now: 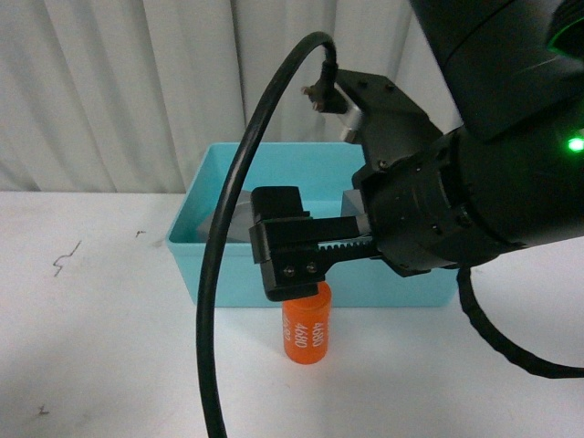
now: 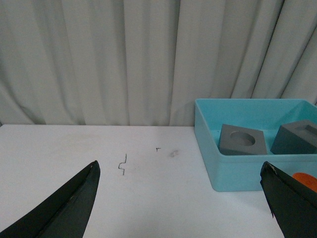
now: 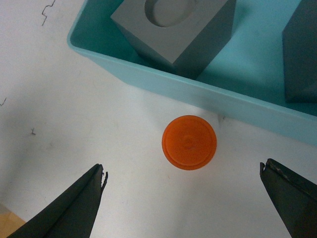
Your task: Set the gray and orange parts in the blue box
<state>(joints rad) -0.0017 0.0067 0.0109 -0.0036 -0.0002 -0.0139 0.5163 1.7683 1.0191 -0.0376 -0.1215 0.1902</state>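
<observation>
- Orange cylinder: small and bright, standing upright on the white table, with white numbers printed sideways on its wall. It sits just outside the near wall of the blue box, close to it but apart.
- Gray cubes: both matte and already inside the box. One has a round recess in its top. The other sits beside it, and its top is only partly in view.
- The box is light turquoise with sloping walls and a rim, and it is wider than the two cubes together.
- Right gripper: spread wide and grasping nothing. Its dark fingers flank the cylinder, with bare table between each finger and the cylinder.
- Left gripper: also parted and empty, over bare table beside the box.
- The front view alone shows the numbers and the cylinder's height. The right arm and a black cable cover its top and much of the box.
- The right wrist view alone shows the cylinder's flat round top and its gap from the box wall.
- The left wrist view shows both cubes together, the pale curtain behind them, and only a sliver of orange.
</observation>
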